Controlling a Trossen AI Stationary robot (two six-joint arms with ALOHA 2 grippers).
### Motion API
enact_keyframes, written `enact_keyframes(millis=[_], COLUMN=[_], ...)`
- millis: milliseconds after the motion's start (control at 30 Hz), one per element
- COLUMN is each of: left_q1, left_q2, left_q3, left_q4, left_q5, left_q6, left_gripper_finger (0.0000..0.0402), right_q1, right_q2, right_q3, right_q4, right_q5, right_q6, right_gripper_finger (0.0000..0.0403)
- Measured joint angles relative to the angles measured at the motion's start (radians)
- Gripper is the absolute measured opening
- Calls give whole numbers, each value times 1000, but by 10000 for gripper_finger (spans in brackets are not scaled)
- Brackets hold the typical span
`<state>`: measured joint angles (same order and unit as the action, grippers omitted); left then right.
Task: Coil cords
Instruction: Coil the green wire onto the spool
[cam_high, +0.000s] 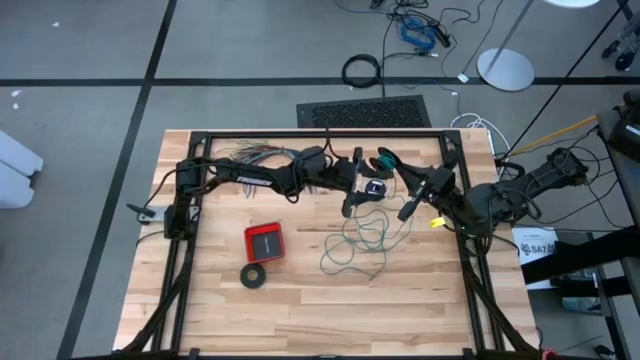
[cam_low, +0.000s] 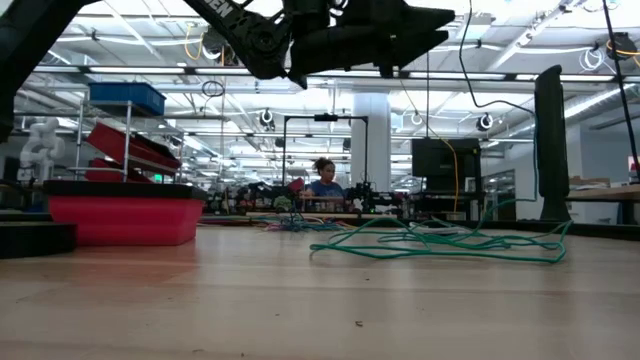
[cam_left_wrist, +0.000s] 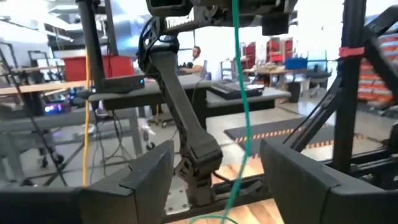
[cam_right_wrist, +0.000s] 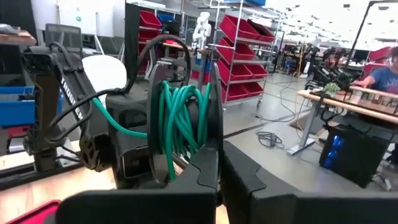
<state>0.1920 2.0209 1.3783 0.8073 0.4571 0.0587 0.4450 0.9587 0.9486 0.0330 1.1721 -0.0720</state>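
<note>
A teal-green cord lies as a loose tangle (cam_high: 360, 245) (cam_low: 440, 240) on the wooden table, right of the middle. One strand (cam_left_wrist: 239, 118) rises from it between the wide-apart fingers of my open left gripper (cam_left_wrist: 217, 168) (cam_high: 372, 190); I cannot tell whether the strand touches them. The strand leads on to a small coil (cam_right_wrist: 180, 124) (cam_high: 383, 160) held above the table's far middle. My right gripper (cam_right_wrist: 219, 168) (cam_high: 392, 166) is shut on that coil's black spool. My right gripper pinches the edge of the black spool (cam_right_wrist: 202, 149) between its two shut fingers. The fingers lie about level, high above the table. The coil stands upright over the fingertips, lifted clear, and one strand (cam_right_wrist: 118, 121) runs off it toward the left arm.
A red box (cam_high: 265, 242) (cam_low: 125, 220) and a black tape-like ring (cam_high: 254, 275) sit left of the tangle. A fan of many-coloured wires (cam_high: 250, 152) lies at the far edge under the left arm. The black frame rail (cam_high: 320, 133) borders the table.
</note>
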Motion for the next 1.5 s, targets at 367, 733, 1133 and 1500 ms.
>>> enact_keyframes(millis=[367, 733, 1133, 1500], left_q1=[-7, 4, 22, 77], left_q2=[48, 103, 106, 106], left_q3=[113, 113, 113, 113], left_q4=[-168, -102, -110, -128], left_q5=[-40, 8, 38, 11], left_q6=[78, 59, 58, 53], left_gripper_finger=[246, 246, 246, 189], right_q1=[0, -1, -5, 2], right_q2=[27, 28, 29, 29], right_q3=[0, 0, 0, 0], right_q4=[7, 97, 98, 98], right_q5=[1, 5, -19, -21], right_q6=[-104, -124, -190, -239], right_gripper_finger=[0, 0, 0, 0])
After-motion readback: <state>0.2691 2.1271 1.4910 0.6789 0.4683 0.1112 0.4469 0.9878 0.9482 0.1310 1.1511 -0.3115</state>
